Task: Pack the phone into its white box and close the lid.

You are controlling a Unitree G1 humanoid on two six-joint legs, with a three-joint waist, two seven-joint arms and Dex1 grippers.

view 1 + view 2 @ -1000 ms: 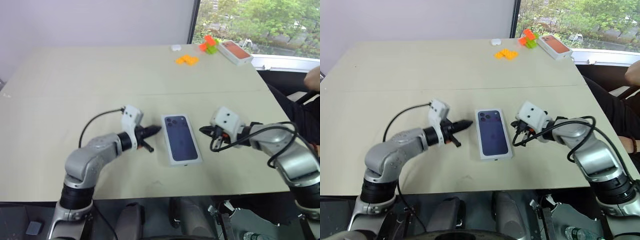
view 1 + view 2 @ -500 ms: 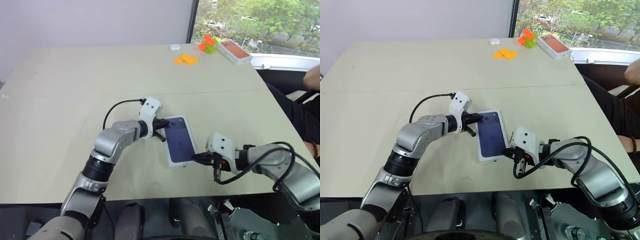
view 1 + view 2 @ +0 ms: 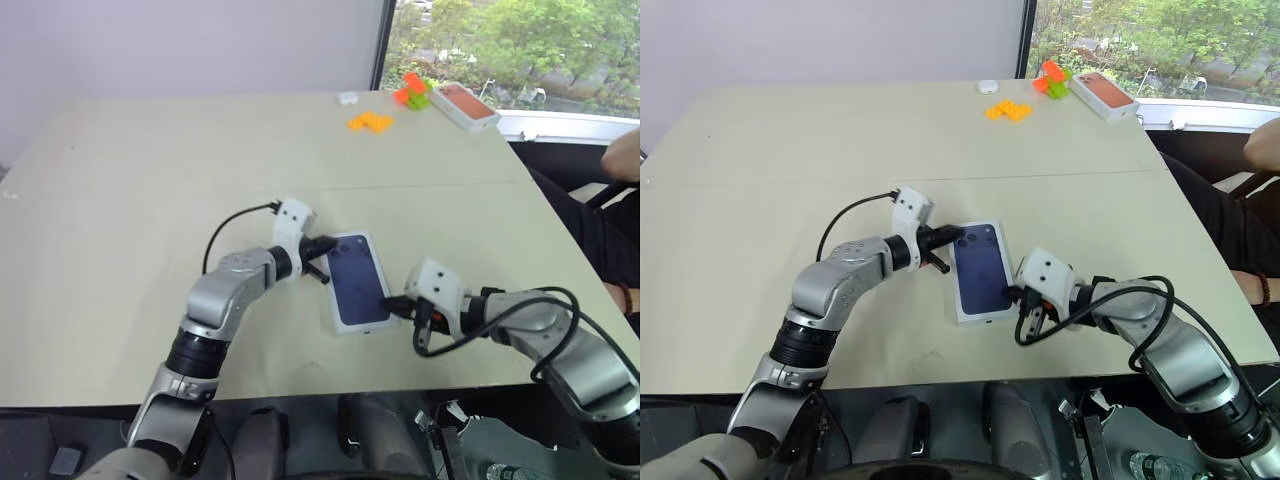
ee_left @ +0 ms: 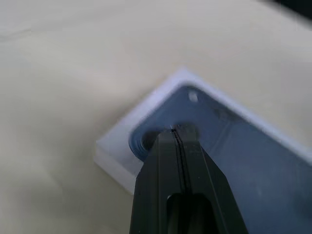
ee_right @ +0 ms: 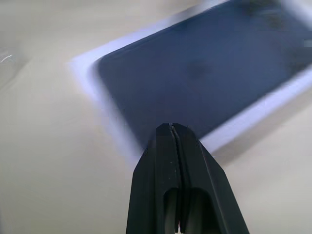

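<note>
Two pinched grippers — left gripper, right gripper — lid

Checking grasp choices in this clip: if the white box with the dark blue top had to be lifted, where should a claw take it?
By its two long side walls, from straight above. The white box lies flat, its top offers nothing to pinch, and the narrow span likely fits best. Left claw and right claw are shut, so one must open first.

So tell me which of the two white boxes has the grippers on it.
The near one, with the dark blue phone printed on its lid. Both shut grippers, left and right, meet it. The salmon-topped box sits far off by the window.
</note>
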